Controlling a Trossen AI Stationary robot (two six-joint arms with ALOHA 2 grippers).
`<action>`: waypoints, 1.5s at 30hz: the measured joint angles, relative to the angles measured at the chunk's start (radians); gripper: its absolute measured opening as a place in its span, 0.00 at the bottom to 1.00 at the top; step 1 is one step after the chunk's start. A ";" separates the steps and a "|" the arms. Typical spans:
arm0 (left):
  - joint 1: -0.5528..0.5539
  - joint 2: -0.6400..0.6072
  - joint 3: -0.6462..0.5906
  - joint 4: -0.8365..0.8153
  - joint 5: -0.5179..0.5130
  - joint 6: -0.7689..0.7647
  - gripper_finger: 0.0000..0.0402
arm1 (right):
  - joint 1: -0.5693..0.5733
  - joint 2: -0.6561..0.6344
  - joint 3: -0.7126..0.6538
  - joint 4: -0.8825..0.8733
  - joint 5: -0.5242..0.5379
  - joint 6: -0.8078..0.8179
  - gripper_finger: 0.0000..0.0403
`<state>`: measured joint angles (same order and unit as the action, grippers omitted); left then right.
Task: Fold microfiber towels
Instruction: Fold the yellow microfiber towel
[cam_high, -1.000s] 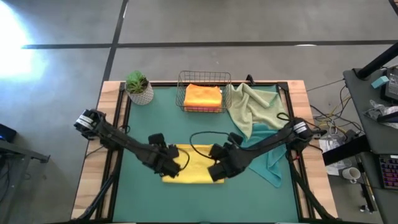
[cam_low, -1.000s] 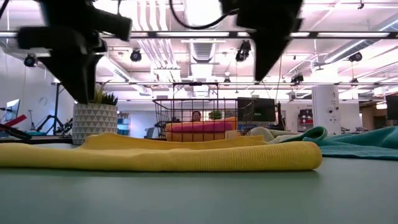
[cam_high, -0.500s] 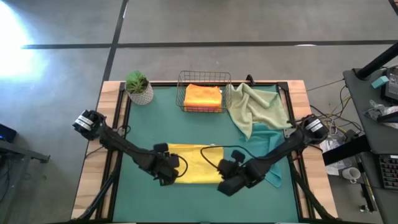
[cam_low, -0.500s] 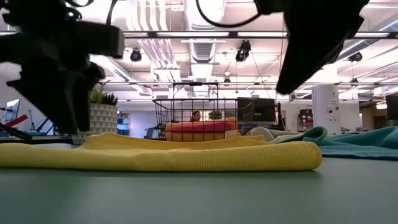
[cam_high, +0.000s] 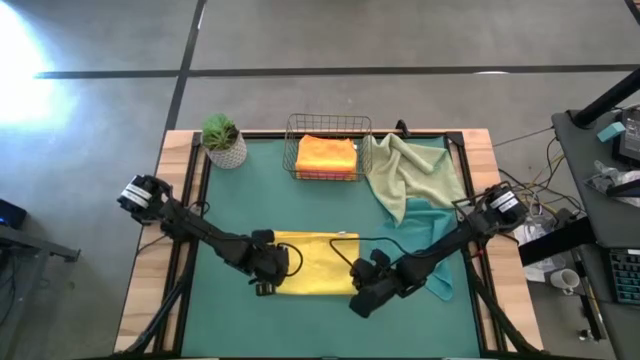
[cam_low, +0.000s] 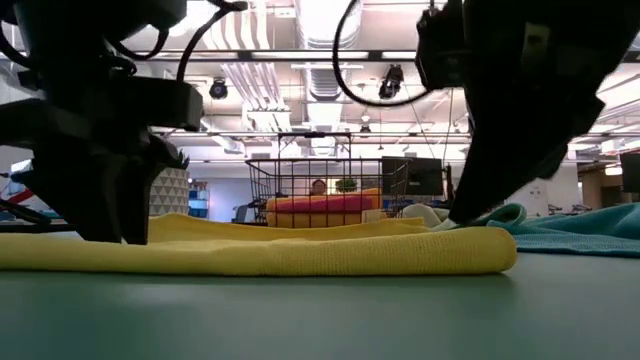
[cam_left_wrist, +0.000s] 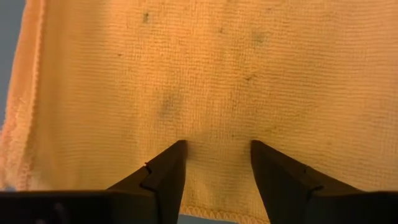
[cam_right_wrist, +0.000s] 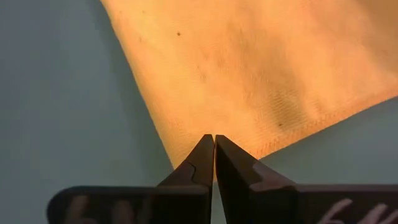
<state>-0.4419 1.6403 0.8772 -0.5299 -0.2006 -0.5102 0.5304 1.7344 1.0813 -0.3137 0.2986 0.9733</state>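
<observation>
Both hands are lowered since earlier onto the yellow towel (cam_high: 315, 264), folded at the desk's near centre. Left hand (cam_left_wrist: 214, 165) is partly open on its left end; right hand (cam_right_wrist: 214, 155) is pinched closed at its near right corner.

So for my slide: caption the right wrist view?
Right gripper shut on a corner of the yellow towel on the green mat.

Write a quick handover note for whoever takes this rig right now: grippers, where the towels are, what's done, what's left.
Left gripper: open, jaws down on the yellow towel near its left end.
Right gripper: shut at that towel's right corner; a pinch isn't clear.
Yellow towel lies folded at the mat's front centre.
Orange towel is folded in the wire basket.
Sage towel and teal towel lie crumpled at right, not yet folded.
</observation>
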 joint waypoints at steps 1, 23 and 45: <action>0.005 -0.001 -0.005 0.005 0.006 0.002 0.40 | -0.002 0.001 -0.011 0.018 -0.003 0.006 0.02; 0.288 -0.019 -0.011 -0.037 -0.159 0.377 0.11 | -0.034 -0.010 -0.044 0.132 -0.057 0.036 0.02; 0.303 -0.248 0.005 -0.075 0.147 0.334 0.17 | -0.034 -0.195 0.056 -0.197 0.157 -0.038 0.02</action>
<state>-0.1387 1.3920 0.8821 -0.6052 -0.0532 -0.1761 0.4969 1.5391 1.1378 -0.5111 0.4561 0.9355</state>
